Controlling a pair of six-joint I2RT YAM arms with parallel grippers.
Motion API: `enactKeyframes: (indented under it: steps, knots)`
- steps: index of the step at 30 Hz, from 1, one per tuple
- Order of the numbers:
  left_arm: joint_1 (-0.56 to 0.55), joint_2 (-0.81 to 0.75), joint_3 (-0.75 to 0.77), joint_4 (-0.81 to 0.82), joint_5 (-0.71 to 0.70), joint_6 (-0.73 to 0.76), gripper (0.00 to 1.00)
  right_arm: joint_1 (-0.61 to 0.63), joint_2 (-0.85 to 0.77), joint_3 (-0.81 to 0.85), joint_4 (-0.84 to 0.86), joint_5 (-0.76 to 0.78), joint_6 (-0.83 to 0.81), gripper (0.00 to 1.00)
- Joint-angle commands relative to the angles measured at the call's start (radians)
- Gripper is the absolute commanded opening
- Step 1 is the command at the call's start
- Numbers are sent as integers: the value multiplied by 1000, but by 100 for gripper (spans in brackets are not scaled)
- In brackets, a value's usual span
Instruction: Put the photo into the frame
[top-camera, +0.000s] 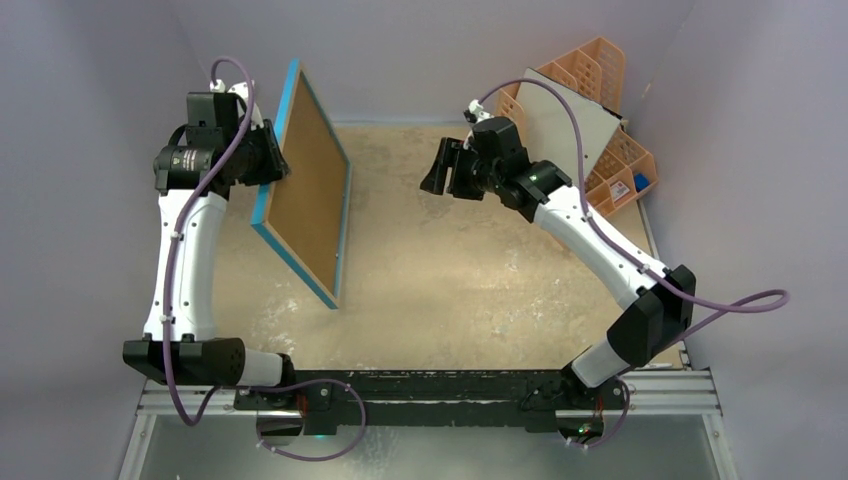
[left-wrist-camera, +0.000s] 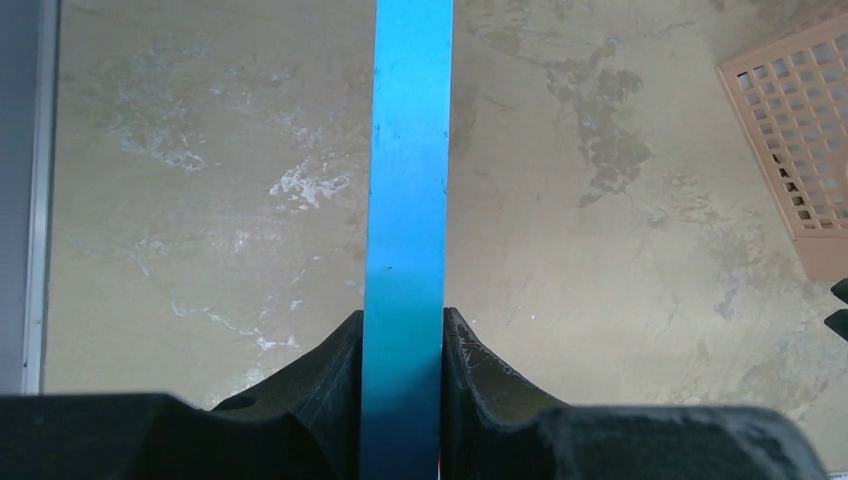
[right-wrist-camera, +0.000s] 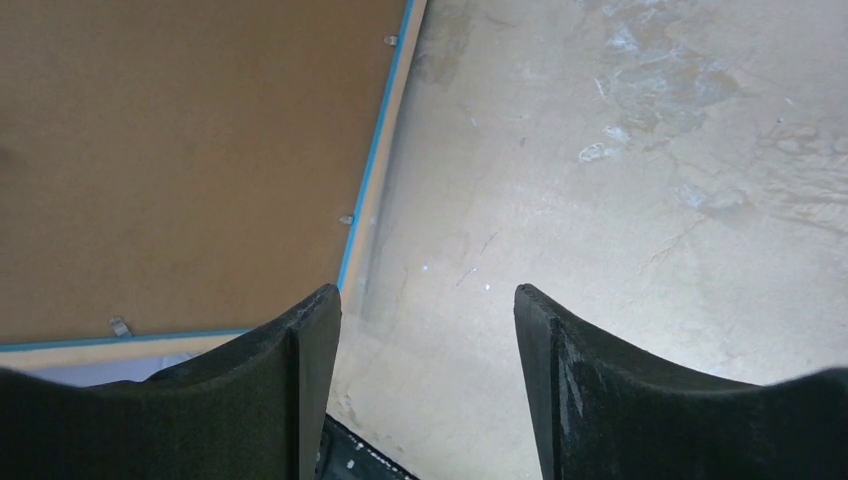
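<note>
1. Top external view: the frame (top-camera: 305, 190) is standing on edge at upper left, brown back facing right, long axis running down toward the centre.
2. The left gripper (left-wrist-camera: 403, 330) is clamping its blue rim; the right gripper (top-camera: 442, 172) is hanging with jaws apart, empty.
3. Its front is facing away, unseen.
4. A mottled beige table (top-camera: 450, 290) is lying between pale walls (top-camera: 430, 50).
</note>
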Motion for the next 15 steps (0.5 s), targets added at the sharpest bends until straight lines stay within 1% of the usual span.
enactKeyframes:
  steps: [1, 3, 5, 7, 8, 10, 11, 12, 15]
  knots:
    - [7, -38, 20, 141, -32, 54, 0, -4, 15, 0, 80, -91, 22, 68]
    - [2, -46, -9, 172, -32, 71, 0, -4, 15, -8, 128, -119, 10, 66]
    - [-12, -51, -27, 192, -43, 78, 0, -4, 15, -13, 156, -114, 32, 65]
    - [-30, -51, -35, 210, -58, 78, 0, -4, 27, -3, 175, -140, 57, 63]
    - [-41, -50, -36, 220, -68, 75, 0, -4, 43, 17, 168, -160, 59, 61]
    - [-61, -50, -42, 238, -89, 66, 0, -4, 96, 84, 136, -211, 28, 53]
    - [-69, -52, -49, 251, -103, 61, 0, -4, 117, 103, 114, -246, 8, 52]
    - [-77, -54, -54, 256, -120, 56, 0, -4, 128, 107, 116, -262, 11, 52]
    - [-101, -58, -72, 269, -145, 54, 0, -4, 117, 68, 213, -279, 56, 54]
